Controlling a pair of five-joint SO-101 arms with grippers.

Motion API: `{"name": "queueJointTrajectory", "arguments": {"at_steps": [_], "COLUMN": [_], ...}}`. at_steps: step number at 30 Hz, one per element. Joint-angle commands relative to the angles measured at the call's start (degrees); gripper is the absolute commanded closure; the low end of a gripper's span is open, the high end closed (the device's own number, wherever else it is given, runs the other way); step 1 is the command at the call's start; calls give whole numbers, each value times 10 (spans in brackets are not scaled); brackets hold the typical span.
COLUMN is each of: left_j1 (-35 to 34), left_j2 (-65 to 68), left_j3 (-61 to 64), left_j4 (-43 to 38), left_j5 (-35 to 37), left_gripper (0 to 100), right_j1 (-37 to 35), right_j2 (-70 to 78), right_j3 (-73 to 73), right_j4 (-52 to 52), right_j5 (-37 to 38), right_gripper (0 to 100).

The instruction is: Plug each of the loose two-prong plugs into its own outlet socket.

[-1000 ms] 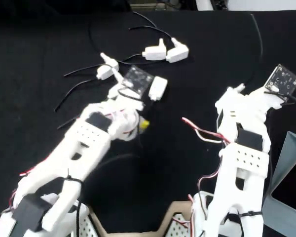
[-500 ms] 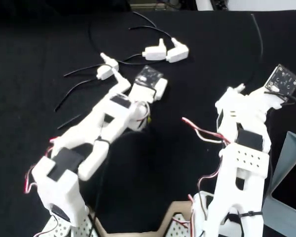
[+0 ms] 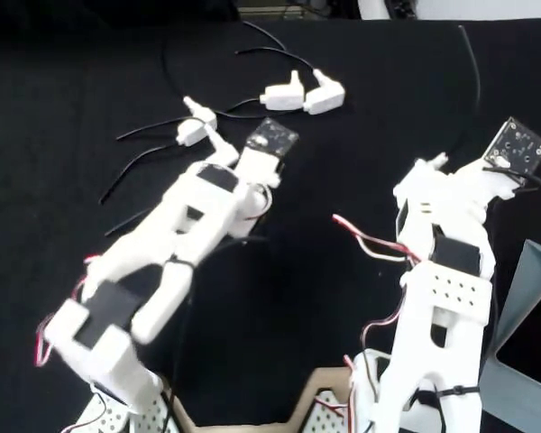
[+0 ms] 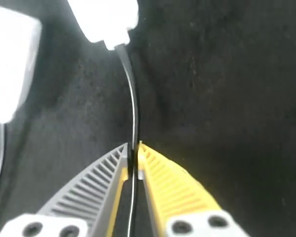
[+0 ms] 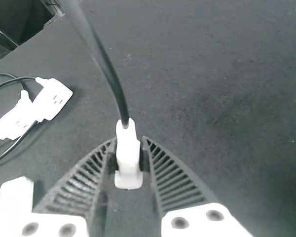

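The left gripper (image 4: 133, 148) is pinched shut on a thin black cord (image 4: 134, 113), its grey and yellow tips meeting around it. The cord runs up the frame to a white connector (image 4: 106, 17) at the top edge, well clear of the tips, and a second white block (image 4: 10, 64) sits at upper left. The right gripper (image 5: 128, 142) clamps a white plug (image 5: 127, 165) upright between its fingers, with the plug's black cable (image 5: 107, 74) rising to the top edge. An outlet socket (image 5: 53, 98) lies on the cloth at the left of that view, apart from the plug. Since a second ago the left arm (image 3: 194, 216) has come down and carried its wrist up and right in the high view; the right arm (image 3: 446, 271) has kept its place. Bare black table (image 3: 316, 307) lies between the arms. Loose cords (image 3: 135, 162) trail at upper left, a joined white pair (image 3: 303, 94) sits at upper centre, and a grey panel (image 3: 527, 352) stands at the lower right edge.
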Motion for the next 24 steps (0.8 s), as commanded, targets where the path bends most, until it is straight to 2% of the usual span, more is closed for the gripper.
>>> {"name": "queueJointTrajectory", "arguments": {"at_steps": [1,5,8,15,20,24], "left_j1": [-5,-19,-54,-181,-284,-332], "left_j2": [-123,-214,-272,-364,-404,-419], "left_j3": [46,124,186,296,330,332], "left_j4": [52,83,85,86,84,82], "left_j5": [-25,-57,-98,-265,-394,-428], "left_gripper": [972,972,972,972,970,963], "right_j1": [-7,-7,-11,-44,-48,-80], "right_j2": [-19,-19,-19,-20,-20,-20], "right_j3": [-5,-5,-5,-3,-2,0], "right_j4": [-12,-11,-10,7,9,15], "right_j5": [0,0,0,2,19,32], "right_gripper": [985,985,985,985,985,985]}}
